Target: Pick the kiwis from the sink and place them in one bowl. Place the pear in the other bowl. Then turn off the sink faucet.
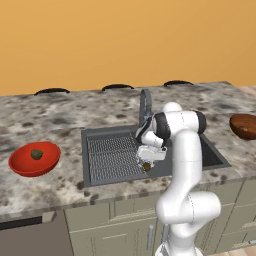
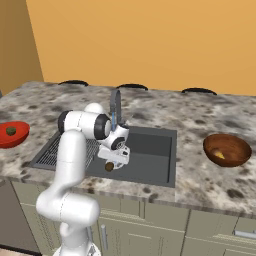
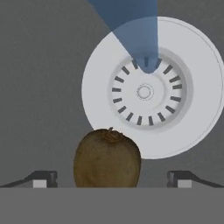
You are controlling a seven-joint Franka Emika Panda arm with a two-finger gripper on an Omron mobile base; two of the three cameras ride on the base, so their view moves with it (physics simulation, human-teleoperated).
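left base view – arm: i have the gripper point(image 1: 146, 161) lowered into the sink point(image 1: 100, 175), toward the basin's front edge, just right of the ribbed wire rack point(image 1: 111, 157).
left base view – brown kiwi: i see the brown kiwi point(image 1: 147, 166) right under the hand, low in the basin near its front wall; whether it touches the fingers i cannot tell here.
left base view – bowls: the red bowl point(image 1: 20, 165) sits near the worktop's left end with the olive-green kiwi point(image 1: 36, 154) already in it; the brown bowl point(image 1: 246, 131) is at the right edge.
left base view – faucet: the faucet point(image 1: 145, 106) stands at the sink's back edge, behind the wrist.
right base view – arm: the hand hangs over the basin's open half, the brown kiwi just below it by the front wall.
right base view – pear: an orange-tan piece, i take it for the pear point(image 2: 220, 155), lies inside the brown bowl near the worktop's right end.
right base view – water: a thin blue stream point(image 2: 114, 119) runs at the spout, so i judge the tap is on.
hand view – jaws: both finger tips stand wide apart, one on each side of the brown kiwi, clear gaps showing, nothing clamped.
hand view – position: the fruit lies on the basin floor at the rim of the pale drain point(image 3: 197, 65), with water landing on the upper part of the drain's slotted ring.
handling – my judgement: light, firm but bruisable, rounded and likely wet, so it could roll or squirt out; i would close gently across its widest middle, fingers centred, not near the stem end.
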